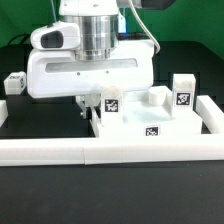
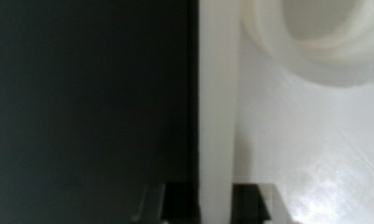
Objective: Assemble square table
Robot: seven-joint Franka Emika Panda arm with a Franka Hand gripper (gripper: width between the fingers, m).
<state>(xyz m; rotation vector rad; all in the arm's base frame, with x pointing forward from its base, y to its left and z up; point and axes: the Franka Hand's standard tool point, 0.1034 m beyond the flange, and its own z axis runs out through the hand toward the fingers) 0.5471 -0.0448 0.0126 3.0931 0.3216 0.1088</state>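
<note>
The square table's white slab lies flat against the low white border wall, with a black-white tag on its top. My gripper hangs over the slab's edge at the exterior view's left. In the wrist view the slab's thin raised rim runs straight between the two dark fingertips, and the gripper is shut on it. A round white recess or post shows on the slab farther along. Short white tagged leg posts stand on or behind the slab. Another leg post lies far off at the exterior view's left.
The long low white border wall runs along the front and turns back at the exterior view's right. The table top is black. The arm's white wrist body hides the area behind the gripper.
</note>
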